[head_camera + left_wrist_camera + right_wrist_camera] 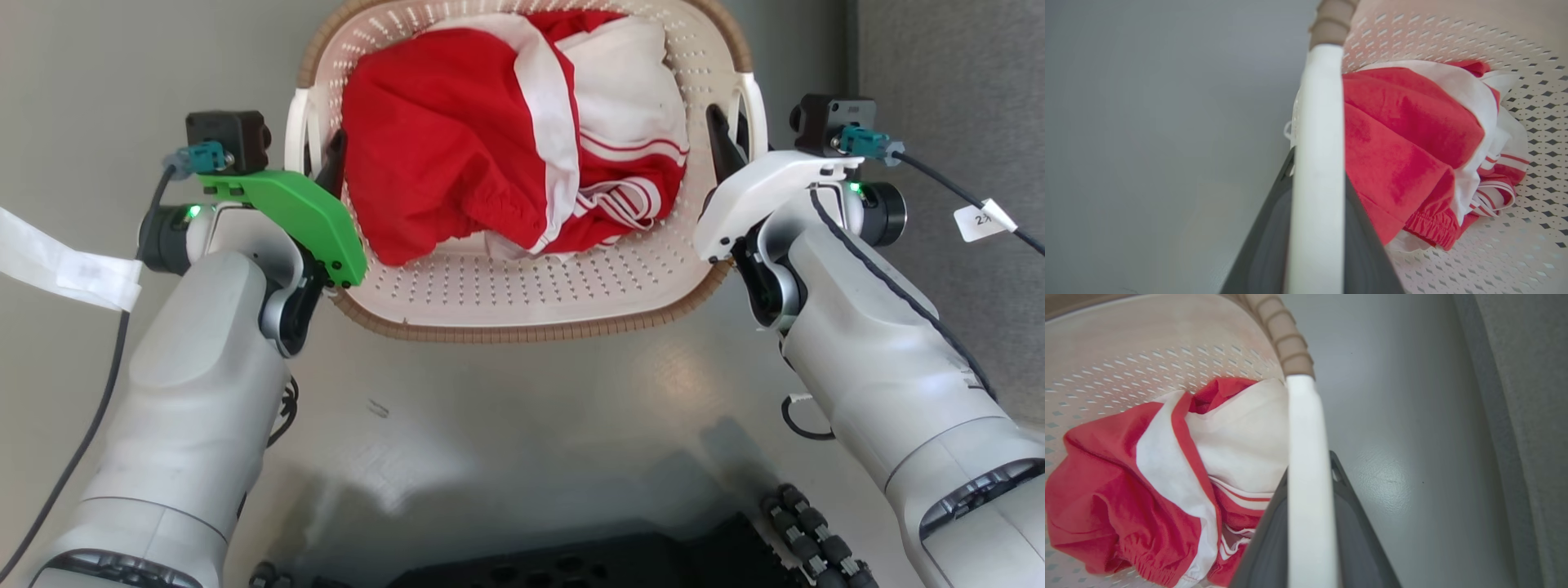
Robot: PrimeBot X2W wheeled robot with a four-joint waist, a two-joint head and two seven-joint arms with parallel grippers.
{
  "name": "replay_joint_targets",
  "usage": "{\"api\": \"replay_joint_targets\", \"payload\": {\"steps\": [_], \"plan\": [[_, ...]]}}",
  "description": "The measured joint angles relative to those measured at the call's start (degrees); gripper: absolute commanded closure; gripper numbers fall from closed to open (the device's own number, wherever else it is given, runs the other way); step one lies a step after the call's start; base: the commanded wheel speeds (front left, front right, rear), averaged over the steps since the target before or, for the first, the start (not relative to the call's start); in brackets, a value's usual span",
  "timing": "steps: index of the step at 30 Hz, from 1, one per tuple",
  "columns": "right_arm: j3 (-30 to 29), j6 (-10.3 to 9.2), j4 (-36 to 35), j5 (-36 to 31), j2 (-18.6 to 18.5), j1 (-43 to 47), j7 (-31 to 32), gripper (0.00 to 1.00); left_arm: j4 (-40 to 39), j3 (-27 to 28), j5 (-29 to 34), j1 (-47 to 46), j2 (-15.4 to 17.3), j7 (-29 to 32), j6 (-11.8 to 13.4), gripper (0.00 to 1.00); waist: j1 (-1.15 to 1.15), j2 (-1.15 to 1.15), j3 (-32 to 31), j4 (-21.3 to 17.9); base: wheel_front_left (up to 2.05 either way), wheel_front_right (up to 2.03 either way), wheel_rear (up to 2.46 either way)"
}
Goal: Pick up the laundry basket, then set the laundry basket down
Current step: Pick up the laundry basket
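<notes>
Glossy grey floor [506, 408]; rougher grey strip [947, 82] at the right edge. Upper centre — cream perforated plastic laundry basket [522, 331] holding red-and-white clothes [457, 139], left hand [322, 155] and right hand [732, 135] each clamping a white side handle [1316, 163].

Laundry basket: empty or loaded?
Loaded. Crumpled red-and-white clothing lies inside the laundry basket, covering most of its perforated floor; only the strip nearest the robot is bare.

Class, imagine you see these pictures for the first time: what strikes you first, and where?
The red and white clothes heaped in the cream laundry basket, top centre of the head view. Next, the left gripper and right gripper, each closed on a white side handle, the left wearing a green cover.
</notes>
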Motion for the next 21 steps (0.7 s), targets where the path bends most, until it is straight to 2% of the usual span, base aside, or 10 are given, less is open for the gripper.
{"api": "replay_joint_targets", "payload": {"steps": [6, 21], "plan": [[1.07, 0.18, 1.76, 0.6, 0.15, 0.35, 0.6, 1.0, 1.97, -1.05, -0.36, 0.48, -0.19, 0.04, 0.0, 1.0, 0.0, 0.0, -3.18, 0.09, 0.0, 0.0, 0.0], [4.59, 2.44, 3.96, 3.58, 0.63, 2.81, 4.11, 1.0, 6.48, -3.0, -2.78, 4.14, -0.63, 2.92, -0.07, 1.0, 0.0, 0.0, -11.88, 0.24, 0.0, 0.0, 0.0]]}}
